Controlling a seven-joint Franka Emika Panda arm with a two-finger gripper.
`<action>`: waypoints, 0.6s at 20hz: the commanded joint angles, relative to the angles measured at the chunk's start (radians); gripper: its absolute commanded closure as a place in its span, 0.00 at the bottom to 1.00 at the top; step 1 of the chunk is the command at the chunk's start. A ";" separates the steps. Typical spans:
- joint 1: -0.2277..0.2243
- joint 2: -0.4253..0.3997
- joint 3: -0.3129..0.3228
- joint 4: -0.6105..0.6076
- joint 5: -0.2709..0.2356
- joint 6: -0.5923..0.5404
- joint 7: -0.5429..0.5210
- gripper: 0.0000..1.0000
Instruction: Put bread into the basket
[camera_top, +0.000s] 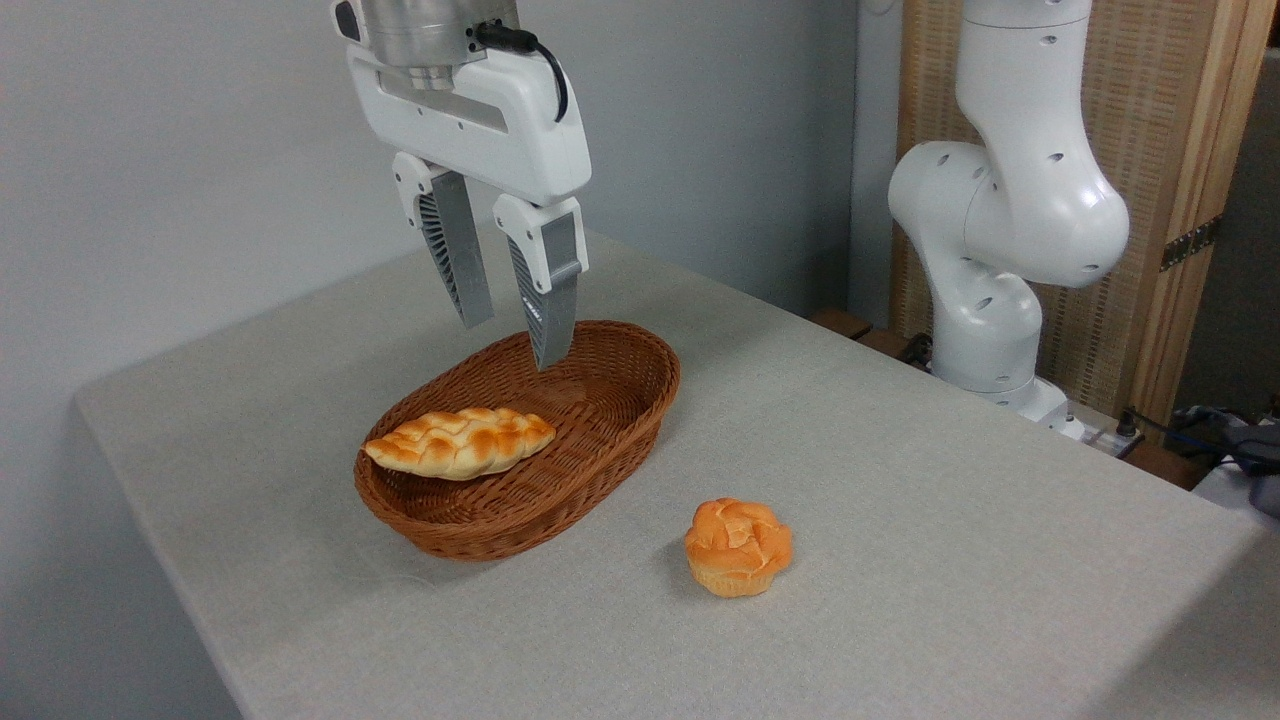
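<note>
The bread (738, 546), a small round golden-orange bun with a knotted top, sits on the table to the right of the basket and nearer the front. The basket (610, 425) is an oval reddish-brown wicker one in the middle of the table. My gripper (512, 342) hangs open above the basket's far end, nothing between its grey fingers (552, 300). It is well up and to the left of the bun, not touching anything.
A long braided loaf (460, 441) lies inside the basket at its near left end. The grey cloth-covered table (900, 480) drops off at the left and front. The arm's white base (1000, 260) stands at the back right, before a wooden panel.
</note>
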 joint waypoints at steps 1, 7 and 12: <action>-0.009 -0.002 0.011 0.016 -0.004 -0.036 0.013 0.00; -0.007 -0.020 0.009 -0.006 -0.004 -0.038 0.015 0.00; -0.007 -0.100 0.015 -0.121 -0.002 -0.029 0.025 0.00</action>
